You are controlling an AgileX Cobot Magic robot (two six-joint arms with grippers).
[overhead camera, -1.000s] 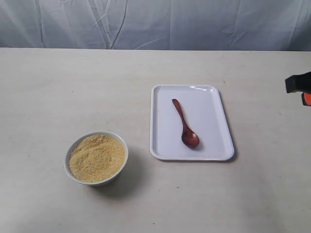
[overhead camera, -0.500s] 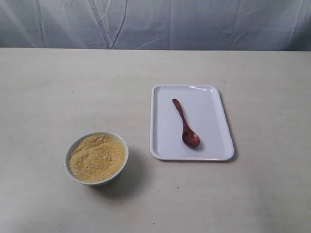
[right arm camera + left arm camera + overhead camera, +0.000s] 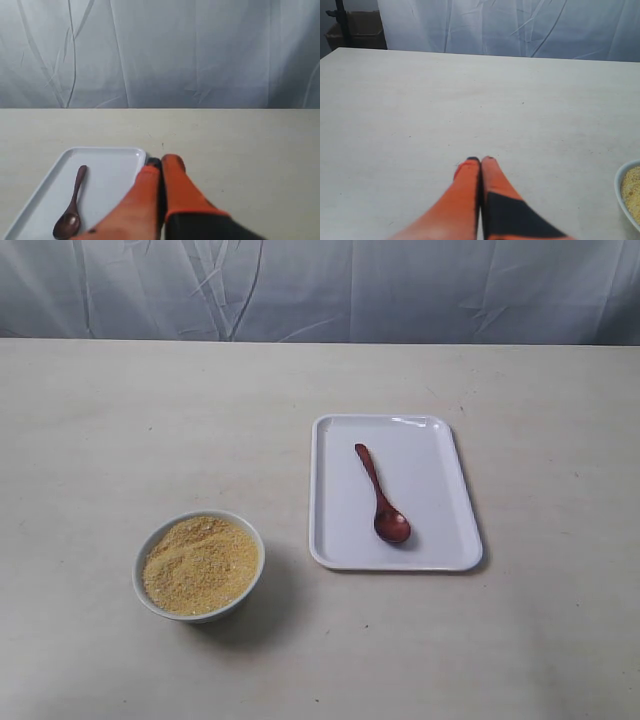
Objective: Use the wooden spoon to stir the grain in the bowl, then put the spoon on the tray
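Note:
The dark wooden spoon (image 3: 380, 496) lies on the white tray (image 3: 440, 445) right of centre, oval end toward the front; the right wrist view also shows the spoon (image 3: 71, 206) on the tray (image 3: 112, 172). The white bowl (image 3: 198, 566) at front left holds a mound of yellow grain (image 3: 200, 562); its rim (image 3: 626, 195) shows at the edge of the left wrist view. Neither gripper appears in the exterior view. My left gripper (image 3: 480, 161) is shut and empty over bare table. My right gripper (image 3: 161, 162) is shut and empty, beside the tray's corner.
A pale wrinkled cloth backdrop (image 3: 320, 290) hangs behind the table's far edge. A dark stand and a box (image 3: 355, 27) sit beyond the table in the left wrist view.
The orange and black arm part at the exterior view's right edge one second ago has left that view. Spoon, tray and bowl have not moved.

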